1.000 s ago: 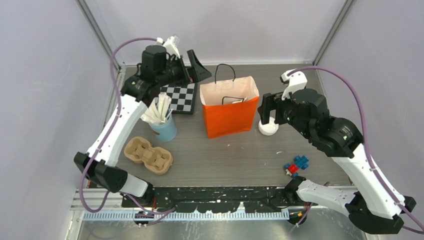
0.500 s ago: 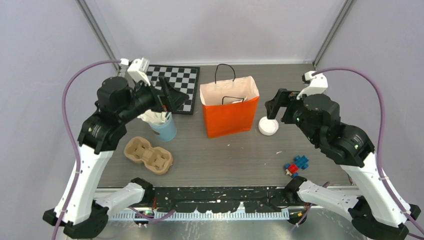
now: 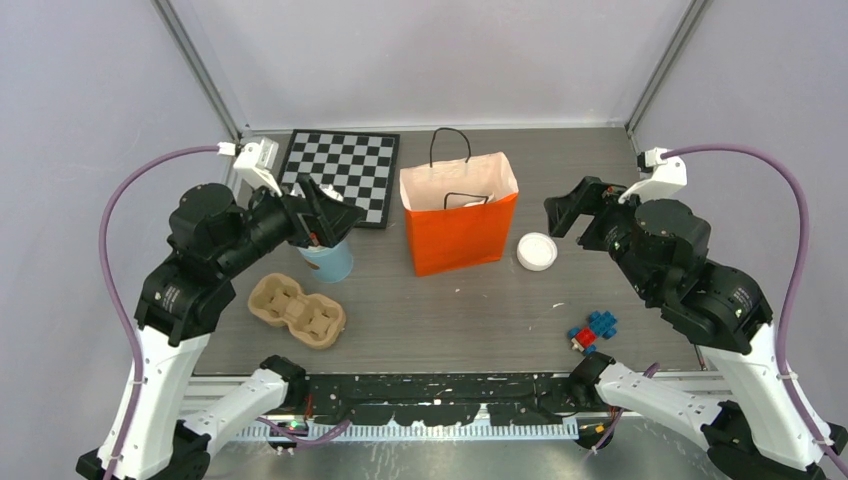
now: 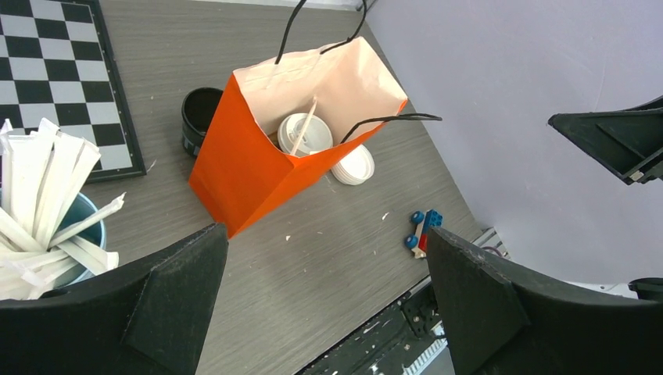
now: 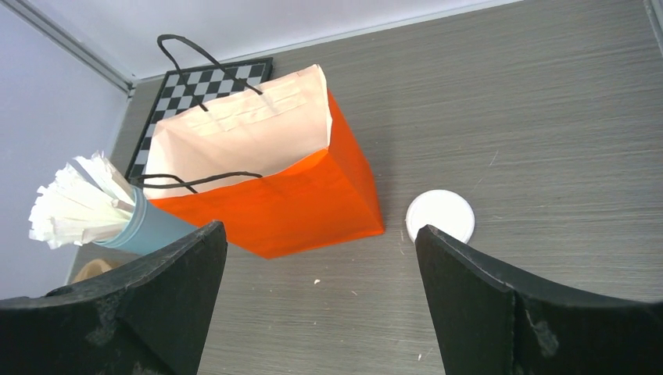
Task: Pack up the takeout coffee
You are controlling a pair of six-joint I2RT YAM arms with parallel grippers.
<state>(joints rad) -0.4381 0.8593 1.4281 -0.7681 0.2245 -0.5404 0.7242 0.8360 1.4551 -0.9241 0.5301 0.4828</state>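
Observation:
An orange paper bag (image 3: 458, 228) stands open mid-table. In the left wrist view the bag (image 4: 258, 168) holds a black cup capped with a white lid (image 4: 304, 133), with a white stick leaning in it. An uncapped black cup (image 4: 198, 118) stands on the table behind the bag; the top view does not show it. A stack of white lids (image 3: 537, 251) lies right of the bag and shows in the right wrist view (image 5: 440, 216). My left gripper (image 3: 330, 212) is open and empty over the light-blue cup. My right gripper (image 3: 572, 212) is open and empty, up and right of the lids.
A light-blue cup of white sticks (image 3: 329, 259) stands left of the bag. A brown cardboard cup carrier (image 3: 297, 310) lies at the near left. A chessboard (image 3: 345, 176) lies at the back left. A red and blue toy car (image 3: 592, 331) sits near the front right.
My left arm has swung back from over the chessboard toward the near left. My right gripper has pulled back to the right, away from the lid stack. Both stay open.

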